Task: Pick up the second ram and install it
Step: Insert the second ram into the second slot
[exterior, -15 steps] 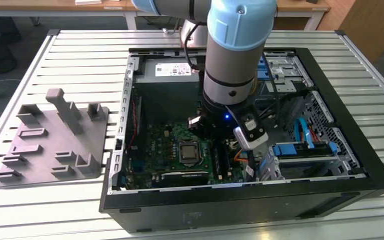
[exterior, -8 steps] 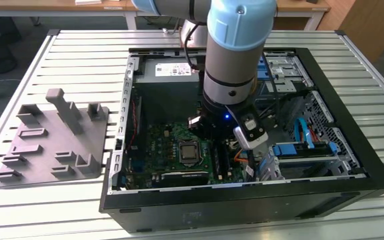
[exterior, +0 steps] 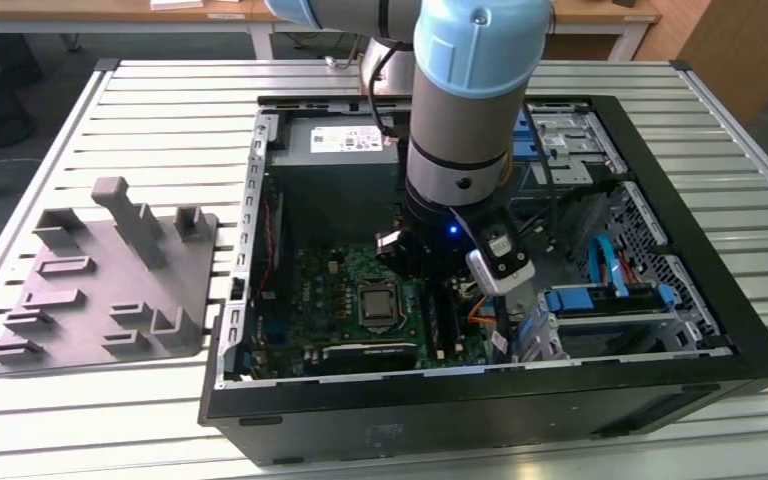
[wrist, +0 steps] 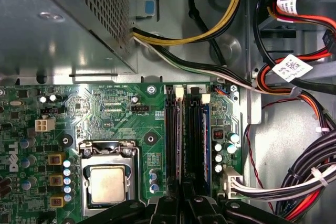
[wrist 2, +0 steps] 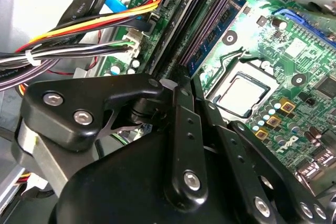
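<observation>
The arm (exterior: 471, 90) stands nearly vertical over the open computer case (exterior: 491, 400), which lies on the slatted worktop (exterior: 157, 90), and reaches down into it with its wrist just above the motherboard (exterior: 344, 300). The tool (wrist: 184, 203) hangs directly over the memory slots (wrist: 186, 135), beside the processor socket (wrist: 107, 182); in both wrist views its black linkages crowd together, but whether its fingers grip anything I cannot tell. A dark memory stick, apparently the second ram (wrist: 195, 140), sits upright in a slot below the tool, with white latches at the slot ends. The grey moulded block (exterior: 104, 290) lies on the worktop towards the exterior view's left, well apart from the arm.
</observation>
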